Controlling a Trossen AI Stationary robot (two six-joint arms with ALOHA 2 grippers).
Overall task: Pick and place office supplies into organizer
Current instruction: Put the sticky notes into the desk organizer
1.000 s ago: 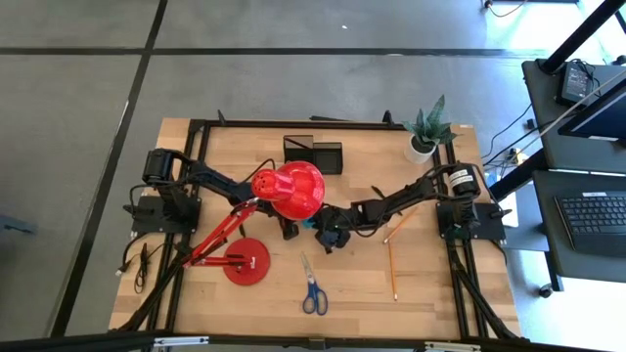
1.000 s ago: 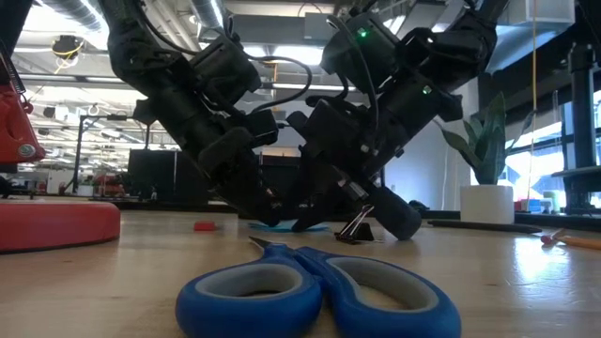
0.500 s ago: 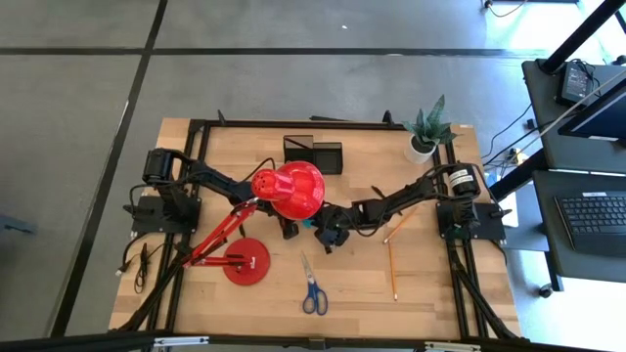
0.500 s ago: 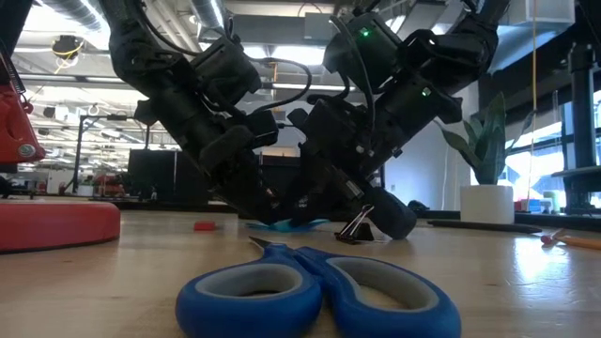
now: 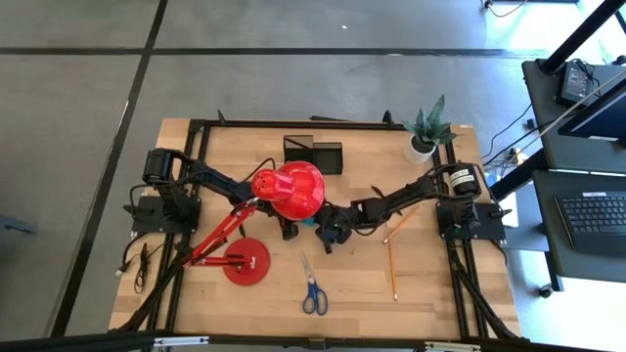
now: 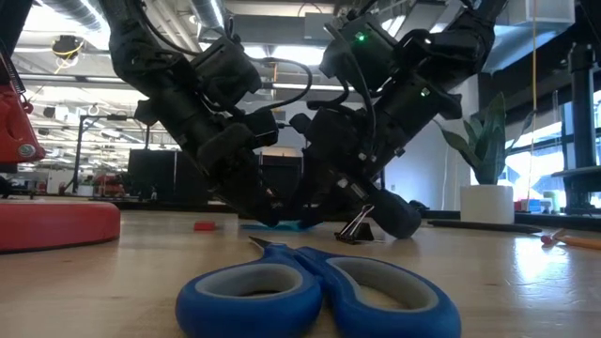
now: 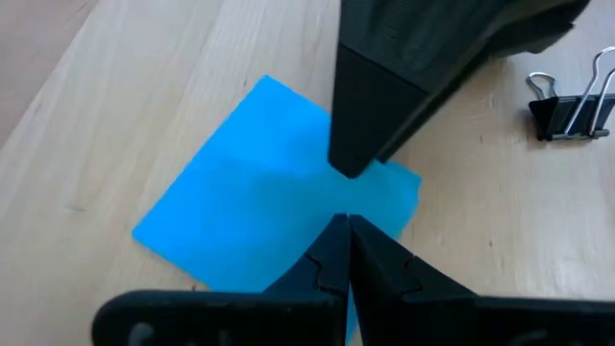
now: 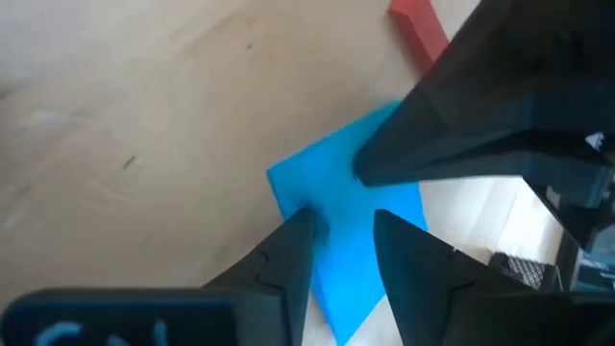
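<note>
A flat blue pad (image 7: 240,202) of notes lies on the table near its middle (image 5: 310,223), beside the red lamp head. My left gripper (image 7: 346,226) reaches it from the table's left under the lamp head (image 5: 290,231) and is shut. My right gripper (image 8: 341,231) comes from the table's right (image 5: 329,234) and is open, its fingers standing over the pad (image 8: 346,279). The black organizer (image 5: 313,154) stands at the far edge. Blue-handled scissors (image 5: 312,286) and two pencils (image 5: 392,269) lie flat nearer. My left gripper presses its shut fingertips down on the pad's top face near one corner (image 7: 384,197), slanting down from the table's left; the pad lies flat on the table. My right gripper has one fingertip (image 7: 351,165) on the pad's top face close to the left fingers, slanting down from the right; nothing is pinched.
The red lamp's head (image 5: 289,191) hangs over my left gripper and its round base (image 5: 246,261) sits near-left. A black binder clip (image 7: 567,101) lies just right of the pad, a small red piece (image 8: 418,34) to its left. A potted plant (image 5: 427,132) stands far right.
My right gripper has edged a little toward the blue pad and my left gripper. The left arm has kept still.
</note>
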